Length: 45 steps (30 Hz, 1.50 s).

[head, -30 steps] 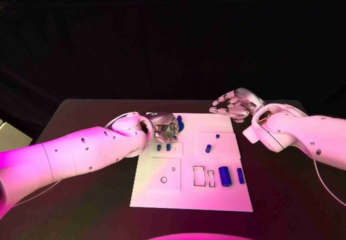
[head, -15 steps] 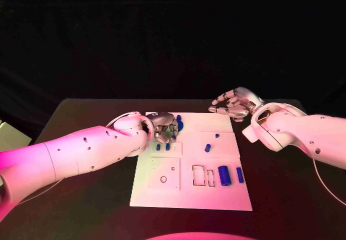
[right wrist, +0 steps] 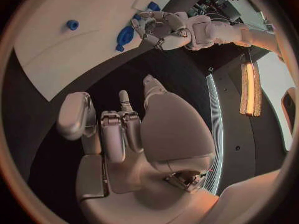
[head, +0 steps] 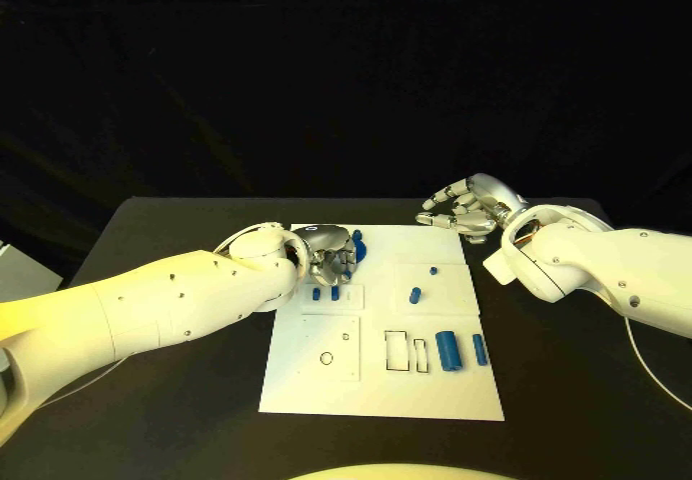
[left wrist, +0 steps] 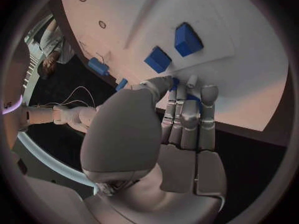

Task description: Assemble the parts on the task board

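From the head camera I see my left hand (head: 329,255) over the task board's (head: 382,390) far left corner, fingers bent down beside a blue part (head: 359,247); whether it grips one I cannot tell. My right hand (head: 462,210) hangs off the far right corner, loosely curled, holding nothing.

Left wrist: fingertips (left wrist: 209,92) rest by two blue blocks (left wrist: 173,49).

Right wrist: fingers (right wrist: 118,129) bare over the black table (right wrist: 37,144).

1. One white task board (head: 378,390) sits on the black table (head: 173,390).
2. Seven blue parts on it: two large cylinders (head: 449,351), two small blocks (head: 326,294), two pegs (head: 415,295), one piece (head: 359,245) beside the left hand.
3. Two silver hands.
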Each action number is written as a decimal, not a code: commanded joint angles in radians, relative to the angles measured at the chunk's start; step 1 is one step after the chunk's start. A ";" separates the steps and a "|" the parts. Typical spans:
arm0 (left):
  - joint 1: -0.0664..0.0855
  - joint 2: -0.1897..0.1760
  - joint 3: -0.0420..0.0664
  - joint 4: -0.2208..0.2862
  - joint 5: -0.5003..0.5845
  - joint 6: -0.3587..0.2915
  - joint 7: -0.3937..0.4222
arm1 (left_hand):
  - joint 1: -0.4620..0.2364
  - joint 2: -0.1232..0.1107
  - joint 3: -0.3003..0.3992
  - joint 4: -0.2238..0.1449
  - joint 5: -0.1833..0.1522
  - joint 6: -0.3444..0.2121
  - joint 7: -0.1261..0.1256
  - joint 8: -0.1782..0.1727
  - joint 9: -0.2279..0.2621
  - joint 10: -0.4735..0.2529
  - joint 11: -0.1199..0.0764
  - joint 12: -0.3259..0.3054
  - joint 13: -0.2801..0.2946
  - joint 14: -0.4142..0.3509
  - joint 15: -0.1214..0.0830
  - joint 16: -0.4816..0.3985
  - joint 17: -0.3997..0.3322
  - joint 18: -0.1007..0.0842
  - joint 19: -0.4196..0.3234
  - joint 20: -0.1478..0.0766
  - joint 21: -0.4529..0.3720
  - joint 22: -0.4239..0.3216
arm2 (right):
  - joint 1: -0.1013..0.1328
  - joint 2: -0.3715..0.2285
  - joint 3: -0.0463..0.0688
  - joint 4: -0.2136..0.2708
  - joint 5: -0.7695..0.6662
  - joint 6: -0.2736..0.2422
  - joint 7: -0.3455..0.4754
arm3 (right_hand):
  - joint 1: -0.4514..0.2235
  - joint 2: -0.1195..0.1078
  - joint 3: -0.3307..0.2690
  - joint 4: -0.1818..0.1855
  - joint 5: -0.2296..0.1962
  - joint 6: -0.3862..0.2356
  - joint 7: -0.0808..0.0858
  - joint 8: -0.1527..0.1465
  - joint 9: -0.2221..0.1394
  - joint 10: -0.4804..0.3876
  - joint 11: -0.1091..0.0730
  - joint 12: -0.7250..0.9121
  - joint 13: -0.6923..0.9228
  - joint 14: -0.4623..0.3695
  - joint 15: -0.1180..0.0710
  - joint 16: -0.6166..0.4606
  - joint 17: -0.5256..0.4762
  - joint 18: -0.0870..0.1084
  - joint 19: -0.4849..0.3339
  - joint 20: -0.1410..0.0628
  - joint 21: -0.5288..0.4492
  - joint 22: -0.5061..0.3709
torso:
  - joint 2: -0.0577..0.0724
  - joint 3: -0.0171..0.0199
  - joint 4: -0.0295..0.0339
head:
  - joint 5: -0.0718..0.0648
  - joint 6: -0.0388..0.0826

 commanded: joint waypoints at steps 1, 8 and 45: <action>-0.003 0.006 -0.003 -0.005 -0.007 0.025 -0.001 | 0.005 0.002 0.012 -0.005 -0.006 0.010 0.000 -0.008 -0.001 0.012 0.000 -0.011 -0.008 0.011 -0.001 0.009 0.005 -0.017 0.014 -0.001 0.010 0.011 | -0.001 0.000 0.000 0.003 -0.006 0.003 0.012 | -0.004 0.008 -0.004 -0.002 0.005 -0.003 -0.001 0.004 0.000 0.058 0.003 -0.001 0.216 0.091 0.005 -0.005 0.208 0.017 -0.003 -0.001 -0.003 0.002 | 0.001 0.0002 -0.0002 | -0.001 0.000; -0.003 0.008 -0.004 -0.010 -0.005 -0.004 0.006 | 0.007 0.025 0.046 -0.048 -0.009 0.061 -0.005 -0.006 0.009 0.076 -0.017 -0.030 -0.013 0.071 -0.016 0.037 0.079 -0.028 0.061 -0.013 0.071 0.083 | -0.001 -0.001 0.000 0.005 -0.006 0.003 0.013 | -0.004 0.008 -0.004 -0.002 0.005 -0.003 -0.001 0.004 0.000 0.058 0.003 -0.001 0.216 0.091 0.005 -0.005 0.208 0.017 -0.003 -0.001 -0.003 0.002 | 0.000 0.0001 0.0003 | -0.001 -0.001; 0.000 -0.148 0.049 0.119 0.143 0.006 -0.011 | -0.066 0.021 0.072 -0.089 -0.010 0.103 -0.009 -0.047 0.029 0.149 -0.019 -0.133 -0.029 0.101 -0.020 0.042 0.089 -0.035 0.078 -0.015 0.103 0.121 | -0.002 -0.002 0.000 -0.002 -0.006 0.007 0.011 | -0.003 0.010 -0.003 -0.002 0.006 -0.002 -0.002 0.006 0.000 0.058 0.002 -0.001 0.216 0.091 0.004 -0.005 0.208 0.017 -0.004 -0.001 -0.006 0.000 | -0.001 -0.0014 0.0030 | 0.004 0.002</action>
